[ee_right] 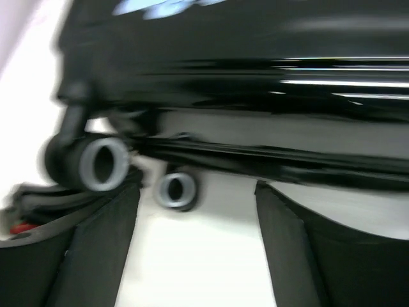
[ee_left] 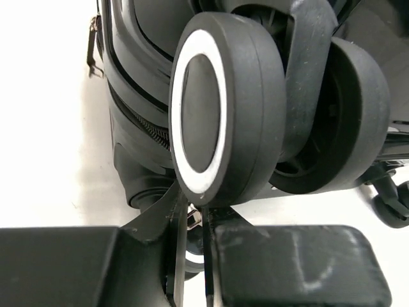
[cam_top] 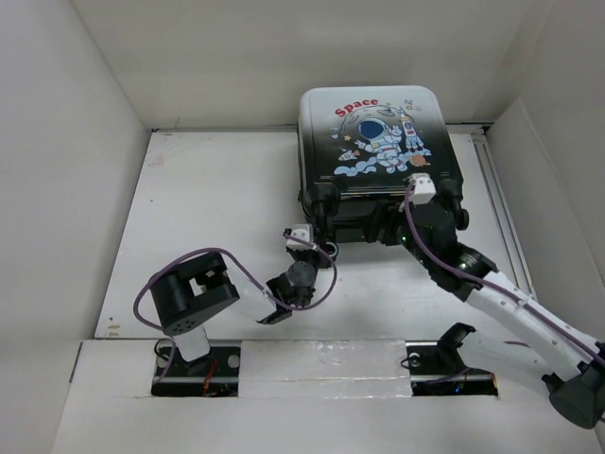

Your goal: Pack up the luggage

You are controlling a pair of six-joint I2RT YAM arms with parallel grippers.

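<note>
Suitcase (cam_top: pixel 378 132) lies shut by the back wall (cam_top: pixel 284 57) — white table (cam_top: pixel 208 189) spreads leftward. Left gripper (ee_left: pixel 195 230) narrow beneath a wheel (ee_left: pixel 223 109); right gripper (ee_right: pixel 197 195) wide.

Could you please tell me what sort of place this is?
Probably a lab robot test cell: a white table boxed in by plain white panels, left arm and right arm bolted at its near edge, one luggage as prop.

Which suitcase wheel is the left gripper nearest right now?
The white-ringed wheel at the near-left corner of the luggage: it sits just beyond the left gripper, while its twin wheel lies behind it, farther right.
</note>
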